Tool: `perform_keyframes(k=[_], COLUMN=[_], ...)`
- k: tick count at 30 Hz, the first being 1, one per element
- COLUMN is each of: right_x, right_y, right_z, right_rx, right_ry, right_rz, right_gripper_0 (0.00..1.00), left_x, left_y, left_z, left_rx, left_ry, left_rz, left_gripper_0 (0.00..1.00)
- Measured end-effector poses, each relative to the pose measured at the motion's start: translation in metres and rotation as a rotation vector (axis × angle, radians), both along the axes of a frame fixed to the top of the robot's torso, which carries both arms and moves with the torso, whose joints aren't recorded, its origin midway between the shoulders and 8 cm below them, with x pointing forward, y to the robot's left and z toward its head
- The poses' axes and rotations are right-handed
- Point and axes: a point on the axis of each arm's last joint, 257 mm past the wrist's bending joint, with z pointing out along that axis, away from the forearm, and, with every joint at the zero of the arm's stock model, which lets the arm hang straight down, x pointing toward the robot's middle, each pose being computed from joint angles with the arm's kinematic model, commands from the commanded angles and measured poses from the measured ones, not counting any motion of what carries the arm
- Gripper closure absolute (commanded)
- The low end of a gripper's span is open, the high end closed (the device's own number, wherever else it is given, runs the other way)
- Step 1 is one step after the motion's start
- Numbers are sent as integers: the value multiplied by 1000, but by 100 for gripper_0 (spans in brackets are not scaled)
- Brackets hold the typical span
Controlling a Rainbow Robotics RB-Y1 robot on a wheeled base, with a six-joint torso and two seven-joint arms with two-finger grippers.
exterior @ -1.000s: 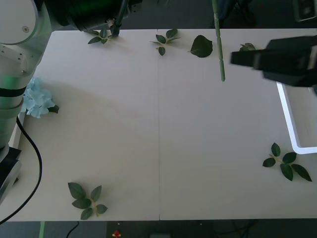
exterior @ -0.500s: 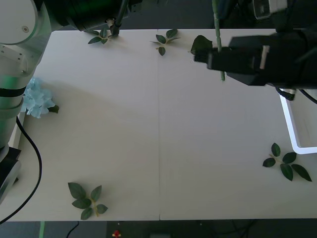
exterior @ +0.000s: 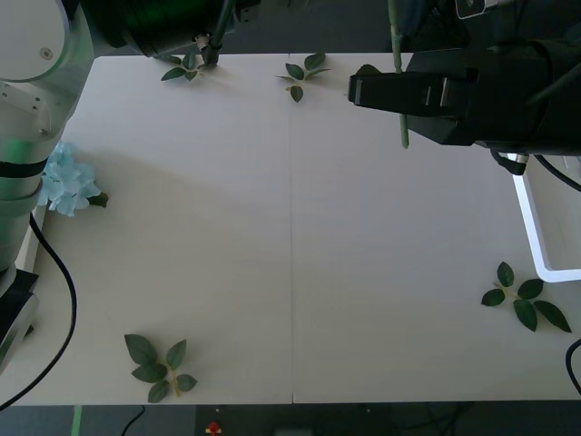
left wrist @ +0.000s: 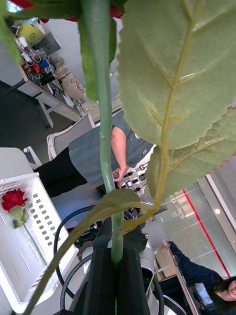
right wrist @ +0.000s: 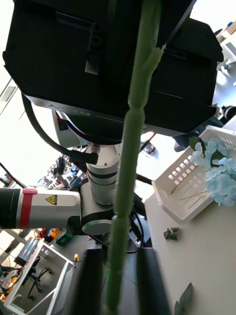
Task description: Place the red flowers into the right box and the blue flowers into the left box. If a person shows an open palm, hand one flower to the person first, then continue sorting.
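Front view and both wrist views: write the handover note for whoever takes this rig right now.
Left gripper: shut on the stem of the held rose.
Right gripper: at a bare green stem; grip unclear.
Right box: one boxed rose lies inside.
Left box: blue flowers in it; count unclear.
Table: loose leaf sprigs.
Left to do: probably get the held rose into the right box, then check for more flowers. Watch for an open palm.
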Motion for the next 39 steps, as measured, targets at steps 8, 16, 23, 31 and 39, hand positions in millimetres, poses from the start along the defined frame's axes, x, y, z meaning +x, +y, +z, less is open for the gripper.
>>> perform_keyframes(k=[8, 16, 23, 31, 39], right_x=[0, 0, -1, -1, 4], right_y=[0, 0, 2, 2, -3], right_z=[0, 0, 1, 1, 8], right_rx=[0, 1, 7, 10, 25], right_ry=[0, 0, 2, 2, -7], right_rz=[0, 1, 4, 5, -19], right_gripper_0=[100, 100, 100, 100, 100], left_x=[0, 0, 0, -1, 1], left_y=[0, 0, 0, 0, 0], left_z=[0, 0, 0, 0, -11], left_rx=[0, 0, 0, 0, 8], left_ry=[0, -1, -1, -1, 21], left_rz=[0, 0, -1, -1, 1], left_gripper_0=[100, 0, 0, 0, 0])
